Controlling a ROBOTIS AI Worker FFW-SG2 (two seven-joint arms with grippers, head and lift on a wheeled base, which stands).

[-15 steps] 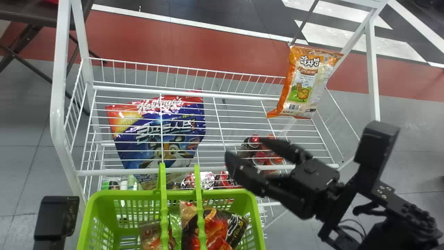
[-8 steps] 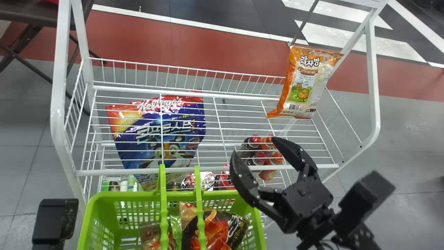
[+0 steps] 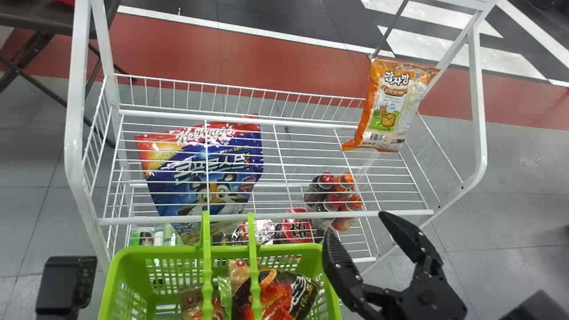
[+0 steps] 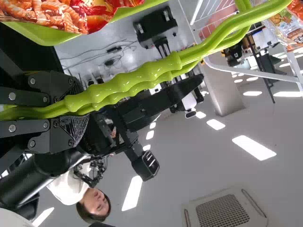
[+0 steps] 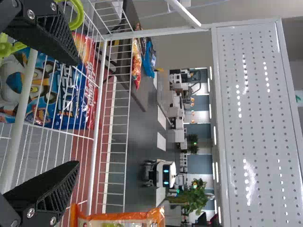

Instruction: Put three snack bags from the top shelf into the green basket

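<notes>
Orange-and-white plastic snack bag (image 3: 391,106) hangs by the white wire shelf's (image 3: 155,219) far right corner, beyond the nearer, black right gripper (image 3: 354,222), spread open.

The place looks like a lab or demonstration hall with a shop-style display: a white wire rack (image 3: 74,146) carries a packaged cereal bag (image 3: 178,191) and bottles (image 3: 326,180). Round about show loose cables (image 4: 113,49), a white machine with lit panels (image 5: 166,165), a leafy plant (image 5: 195,198), bright ceiling lights (image 4: 253,147) and a grilled ceiling unit (image 4: 222,210).
</notes>
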